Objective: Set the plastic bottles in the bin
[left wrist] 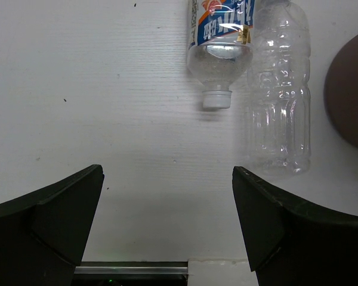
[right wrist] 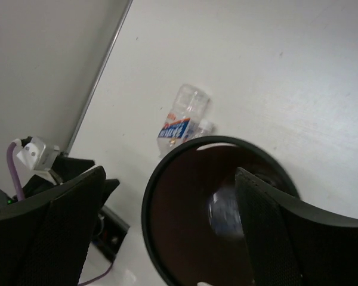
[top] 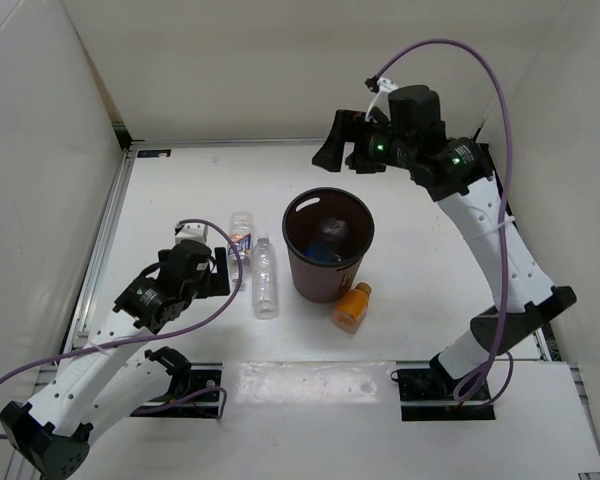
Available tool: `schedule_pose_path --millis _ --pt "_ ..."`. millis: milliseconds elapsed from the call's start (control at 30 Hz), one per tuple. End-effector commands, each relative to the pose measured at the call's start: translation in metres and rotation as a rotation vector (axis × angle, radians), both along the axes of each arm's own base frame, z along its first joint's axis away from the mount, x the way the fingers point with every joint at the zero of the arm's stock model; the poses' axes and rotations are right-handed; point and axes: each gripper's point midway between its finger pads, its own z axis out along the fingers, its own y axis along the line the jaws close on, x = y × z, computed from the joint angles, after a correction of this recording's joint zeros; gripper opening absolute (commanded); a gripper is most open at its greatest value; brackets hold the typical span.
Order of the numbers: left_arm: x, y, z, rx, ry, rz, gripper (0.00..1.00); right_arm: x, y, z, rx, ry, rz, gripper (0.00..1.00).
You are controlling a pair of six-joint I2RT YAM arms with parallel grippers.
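The dark brown bin (top: pixel 325 282) stands mid-table. Inside it lies a blue-labelled bottle (top: pixel 327 243), a blurred shape low in the bin (right wrist: pixel 225 211) in the right wrist view. My right gripper (top: pixel 332 152) hangs open above the bin's far side, nothing between its fingers (right wrist: pixel 170 173). A stubby orange bottle (top: pixel 352 306) lies against the bin's near right. Left of the bin lie a clear unlabelled bottle (top: pixel 266 278) and an orange-white labelled bottle (top: pixel 242 235). My left gripper (top: pixel 218 272) is open just left of them, both bottles ahead of its fingers (left wrist: pixel 167 173).
White walls close the table at the left, back and right. A metal rail (top: pixel 105 240) runs along the left edge. Purple cables loop off both arms. A white strip (top: pixel 310 385) covers the near edge between the arm bases.
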Motion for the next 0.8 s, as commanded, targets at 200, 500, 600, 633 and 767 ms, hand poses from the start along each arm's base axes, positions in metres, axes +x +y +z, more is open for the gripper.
schedule_pose_path --millis 200,500,600,633,767 --pt "0.003 0.000 0.003 -0.004 -0.025 0.004 1.00 0.018 -0.126 0.076 0.159 -0.295 -0.467 0.90" --pt "0.003 -0.001 0.003 -0.003 -0.021 0.003 1.00 -0.028 -0.257 -0.076 0.312 0.118 -0.976 0.90" --pt "0.003 -0.001 0.002 -0.005 -0.017 0.002 1.00 -0.053 -0.239 -0.142 0.303 0.341 -0.988 0.90" --pt "0.003 -0.002 0.001 -0.004 -0.016 0.000 1.00 -0.060 -0.234 -0.150 0.363 0.403 -1.018 0.90" --pt "0.001 -0.004 0.000 0.001 -0.008 -0.014 1.00 -0.078 -0.201 -0.208 0.436 0.642 -0.974 0.90"
